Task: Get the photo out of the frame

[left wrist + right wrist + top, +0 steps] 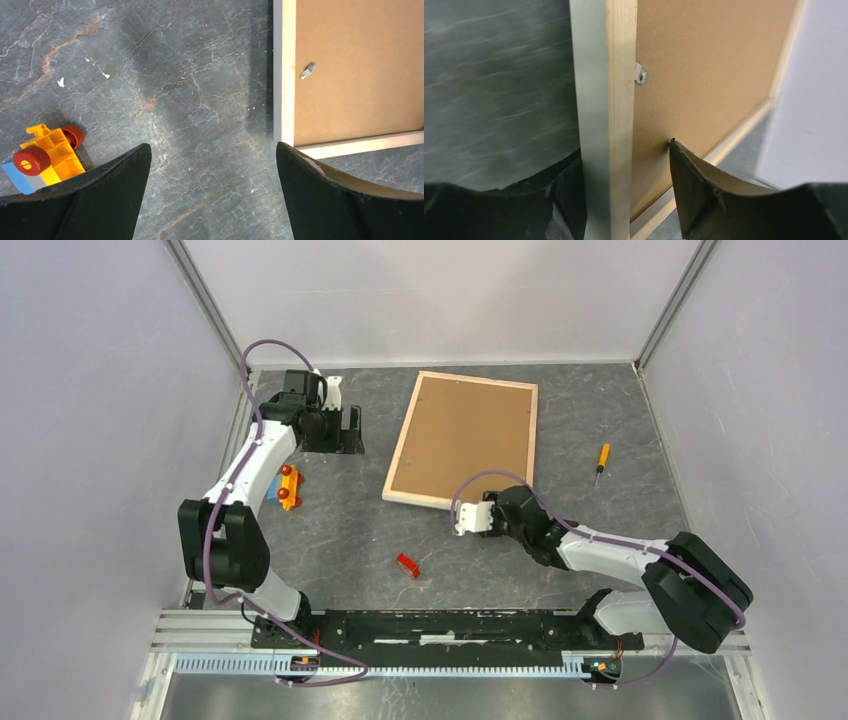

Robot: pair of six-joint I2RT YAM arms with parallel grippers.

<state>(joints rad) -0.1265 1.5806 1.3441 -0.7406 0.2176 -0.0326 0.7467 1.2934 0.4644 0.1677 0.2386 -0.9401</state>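
The frame point(403, 437) lies face down at the back middle of the table, its pale wood rails around a plain brown backing board point(462, 435). The photo is hidden beneath that board. My right gripper point(487, 502) is at the frame's near edge. In the right wrist view it point(624, 150) straddles the wood rail point(604, 75): one finger rests against the rail's outer side, while the other stands over the backing board point(704, 75) with a gap to the rail. My left gripper point(213, 150) hangs open over bare table, left of the frame's corner point(284, 75).
Small metal clips point(307, 71) point(641, 75) hold the backing in. A yellow toy with red wheels point(289, 487) point(47, 157) lies near the left arm. A red piece point(407, 565) sits in front of the frame, and an orange-handled screwdriver point(602, 462) lies to its right.
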